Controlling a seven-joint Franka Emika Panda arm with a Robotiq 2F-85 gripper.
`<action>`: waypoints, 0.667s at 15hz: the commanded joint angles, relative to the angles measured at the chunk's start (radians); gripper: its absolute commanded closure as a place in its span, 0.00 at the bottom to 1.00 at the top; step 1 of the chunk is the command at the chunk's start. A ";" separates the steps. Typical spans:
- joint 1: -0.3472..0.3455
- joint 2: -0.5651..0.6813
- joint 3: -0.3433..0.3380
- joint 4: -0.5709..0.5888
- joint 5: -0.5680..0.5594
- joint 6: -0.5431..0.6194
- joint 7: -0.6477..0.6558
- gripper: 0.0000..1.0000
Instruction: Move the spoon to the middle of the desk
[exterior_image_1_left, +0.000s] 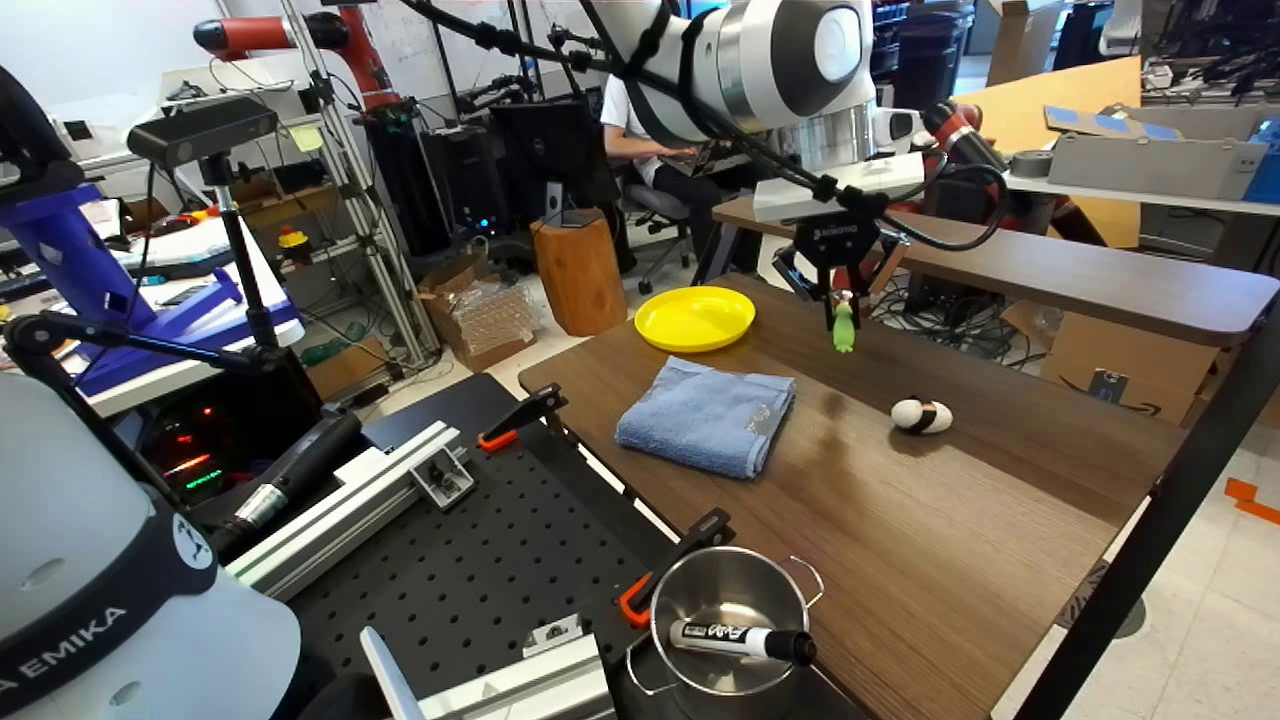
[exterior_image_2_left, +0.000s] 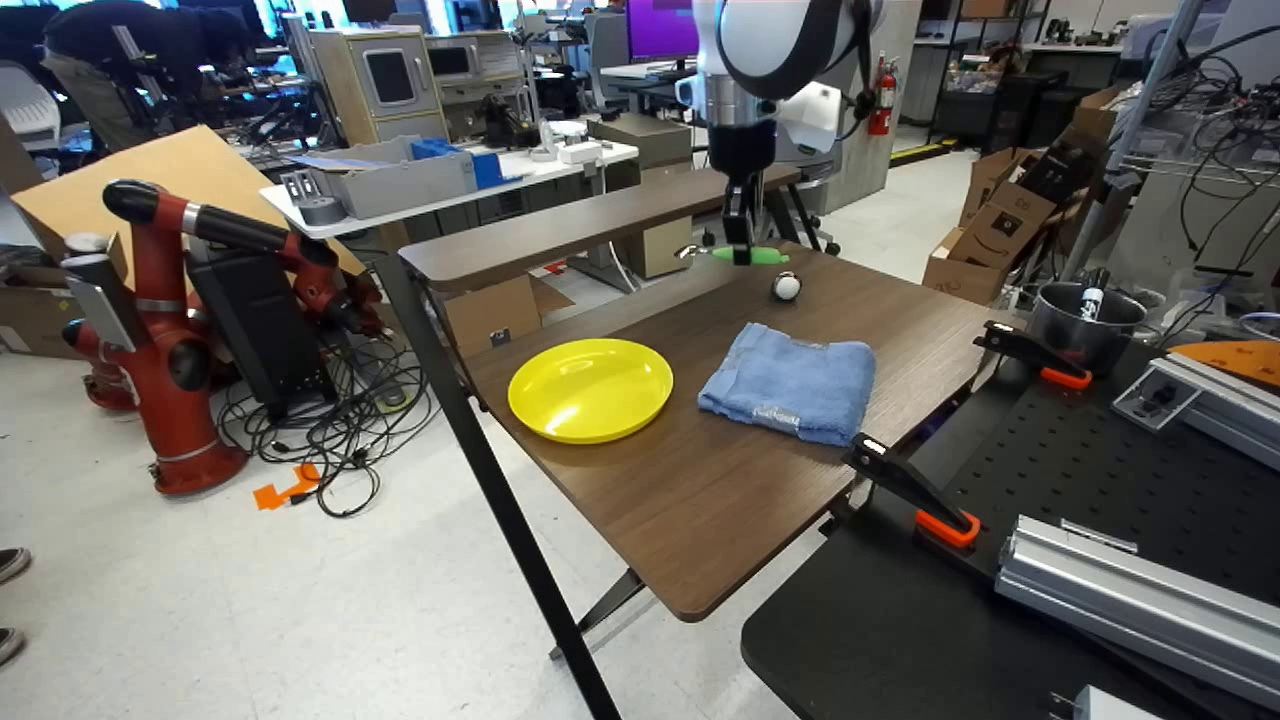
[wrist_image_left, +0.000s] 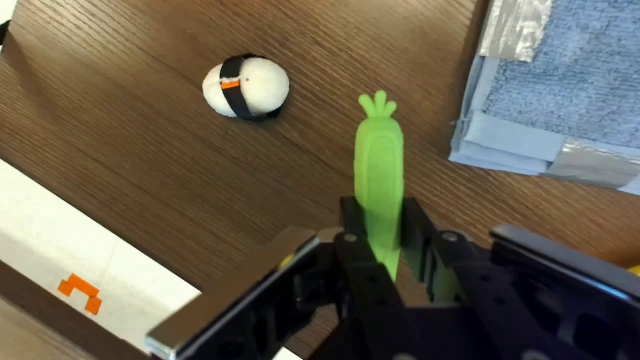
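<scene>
The spoon has a lime-green handle and hangs in the air above the brown wooden desk (exterior_image_1_left: 960, 540) (exterior_image_2_left: 690, 520) (wrist_image_left: 140, 130). The spoon shows in both exterior views (exterior_image_1_left: 844, 332) (exterior_image_2_left: 768, 256) and in the wrist view (wrist_image_left: 379, 155). My gripper (exterior_image_1_left: 842, 305) (exterior_image_2_left: 740, 250) (wrist_image_left: 381, 215) is shut on the handle, with one finger against each side. In an exterior view the spoon lies about level, its silvery end sticking out toward the raised shelf (exterior_image_2_left: 590, 222). In the wrist view that end is hidden behind the gripper.
A black-and-white rounded lump (exterior_image_1_left: 921, 415) (wrist_image_left: 250, 87) lies on the desk near the spoon. A folded blue towel (exterior_image_1_left: 710, 415) and a yellow plate (exterior_image_1_left: 695, 318) lie farther along. A metal pot (exterior_image_1_left: 730, 570) with a marker stands by the black perforated board (exterior_image_1_left: 450, 590).
</scene>
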 joint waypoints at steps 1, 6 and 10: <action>0.045 0.091 -0.041 0.111 -0.059 -0.051 0.055 0.94; 0.080 0.200 -0.058 0.212 -0.073 -0.088 0.093 0.94; 0.096 0.258 -0.064 0.272 -0.068 -0.123 0.108 0.94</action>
